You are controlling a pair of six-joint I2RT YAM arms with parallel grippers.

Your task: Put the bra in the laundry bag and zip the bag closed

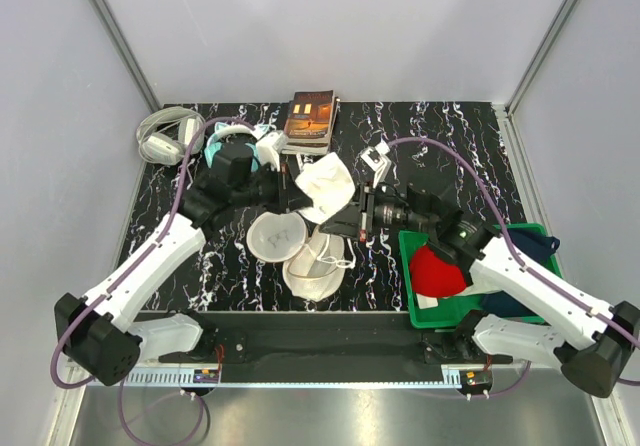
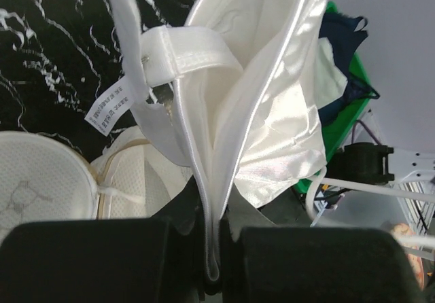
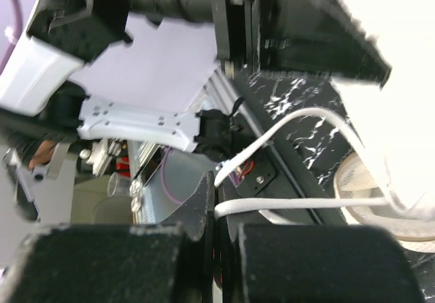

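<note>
left gripper (image 2: pixel 212 252) clamps the bra (image 1: pixel 326 188) by a cup edge; right gripper (image 3: pixel 216 232) is pinched tight on its strap (image 3: pixel 292 204). loading step: the bra hangs at one o'clock of the open laundry bag (image 1: pixel 278 236), and next likely needs lowering inside.

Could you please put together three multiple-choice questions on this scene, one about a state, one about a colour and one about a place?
1. How is the laundry bag? A: zipped shut. B: rolled up. C: lying open on the table.
2. What colour is the bra? A: white. B: dark blue. C: red.
3. Where does the red cloth lie? A: on the bare table. B: in the green bin. C: inside the laundry bag.
Answers: 1 C, its two halves lie spread apart on the table. 2 A, its cups and straps show white in every view. 3 B, the cloth sits within the bin's walls.
</note>
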